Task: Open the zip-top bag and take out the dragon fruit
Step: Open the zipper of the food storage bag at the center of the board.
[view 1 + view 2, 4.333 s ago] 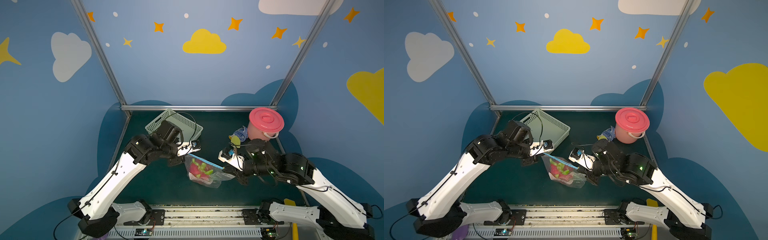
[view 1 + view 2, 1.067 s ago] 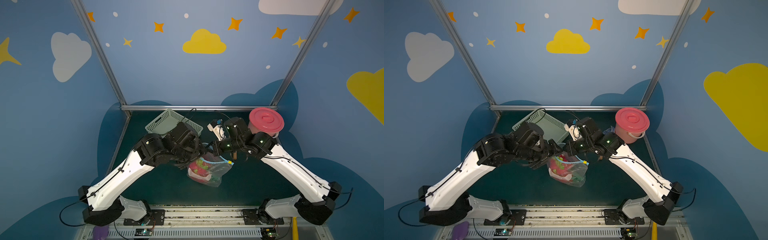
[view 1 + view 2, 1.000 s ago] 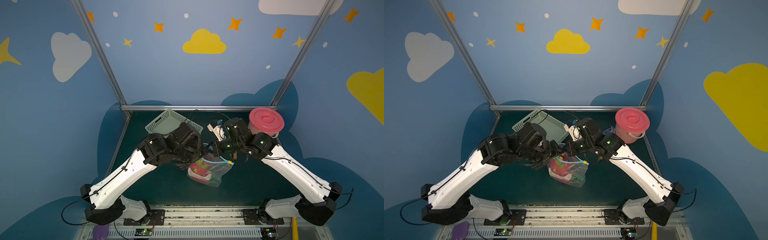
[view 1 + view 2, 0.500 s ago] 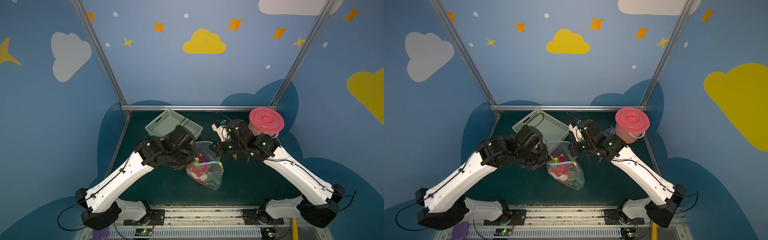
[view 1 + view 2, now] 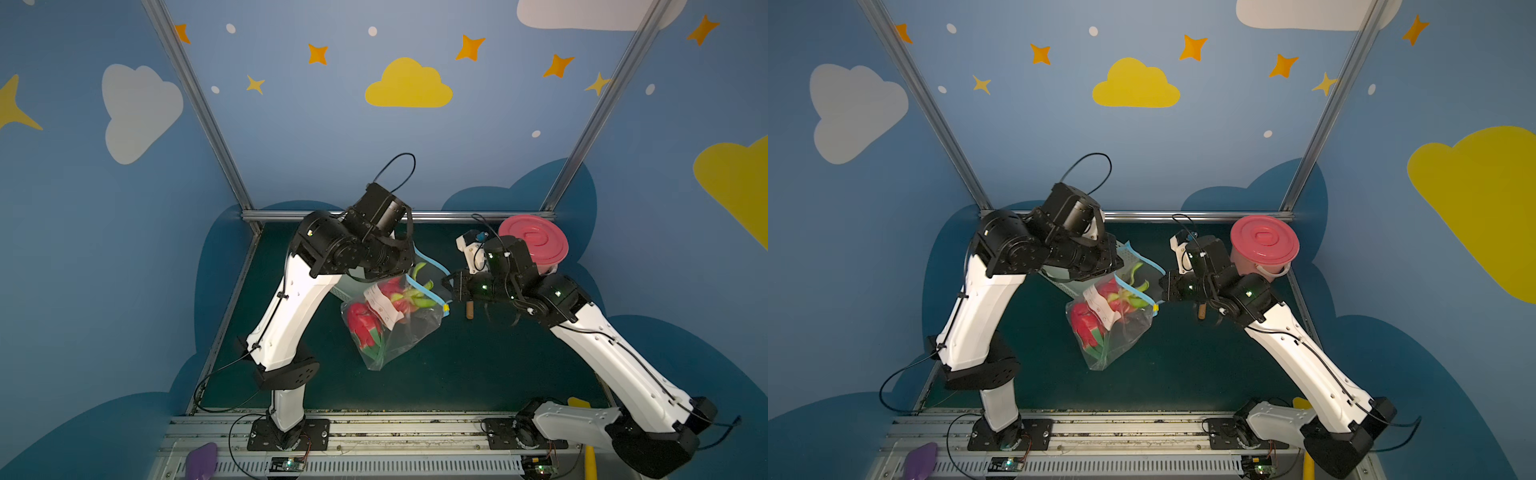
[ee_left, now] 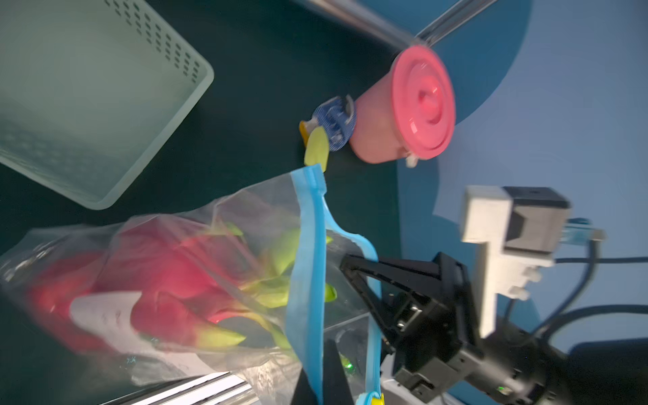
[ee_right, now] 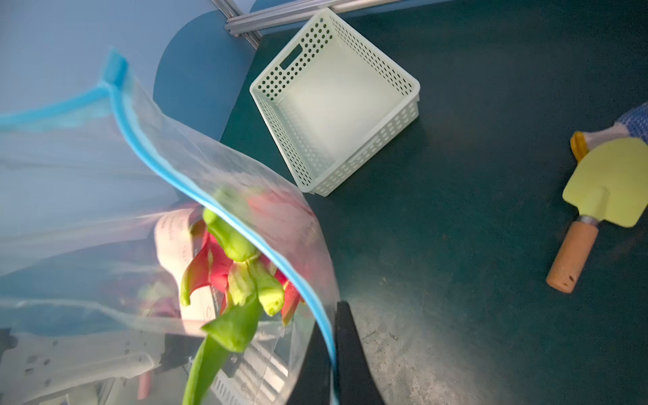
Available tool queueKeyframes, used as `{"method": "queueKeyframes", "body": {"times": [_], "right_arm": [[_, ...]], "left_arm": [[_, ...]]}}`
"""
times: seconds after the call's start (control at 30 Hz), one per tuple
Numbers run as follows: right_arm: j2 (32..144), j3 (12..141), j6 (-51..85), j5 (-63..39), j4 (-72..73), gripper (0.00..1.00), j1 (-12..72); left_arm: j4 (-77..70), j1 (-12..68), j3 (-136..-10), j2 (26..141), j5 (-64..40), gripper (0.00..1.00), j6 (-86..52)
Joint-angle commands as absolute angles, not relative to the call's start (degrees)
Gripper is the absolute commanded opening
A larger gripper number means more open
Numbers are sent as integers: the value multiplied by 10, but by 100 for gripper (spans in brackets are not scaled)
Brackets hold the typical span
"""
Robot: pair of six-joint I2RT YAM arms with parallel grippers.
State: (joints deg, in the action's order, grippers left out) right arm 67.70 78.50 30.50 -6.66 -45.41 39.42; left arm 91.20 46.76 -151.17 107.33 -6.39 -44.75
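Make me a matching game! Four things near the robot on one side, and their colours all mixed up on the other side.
Things:
1. bucket lid
2. basket
3. zip strip
4. trowel handle

Colours:
A. light blue
B. wooden brown
C. pink
D. pale green

Pairs: 1-C, 2-D, 3-A, 4-B

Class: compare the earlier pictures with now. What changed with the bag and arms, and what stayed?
The zip-top bag, earlier held up by both grippers, still hangs between the arms. The left jaws closed on one zip edge; the right jaws hold the other, mouth parted. Dragon fruit still inside; pink bucket unmoved.
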Motion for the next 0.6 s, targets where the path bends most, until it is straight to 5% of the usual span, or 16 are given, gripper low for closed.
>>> {"method": "queueKeyframes", "body": {"times": [0.0,0.27,0.37,0.57], "right_arm": [[644,711,339,-80,-450,0,376],[536,589,351,-86,-477,0,318],[511,626,336,-85,-521,42,297],[532,714,356,-253,-606,50,270]], "left_arm": [[908,468,-1424,1063,-92,4,-406],[858,487,-1361,1105,-117,3,-403],[865,498,-1400,1134,-137,3,-399],[894,513,-1470,1176,-137,3,-387]]}}
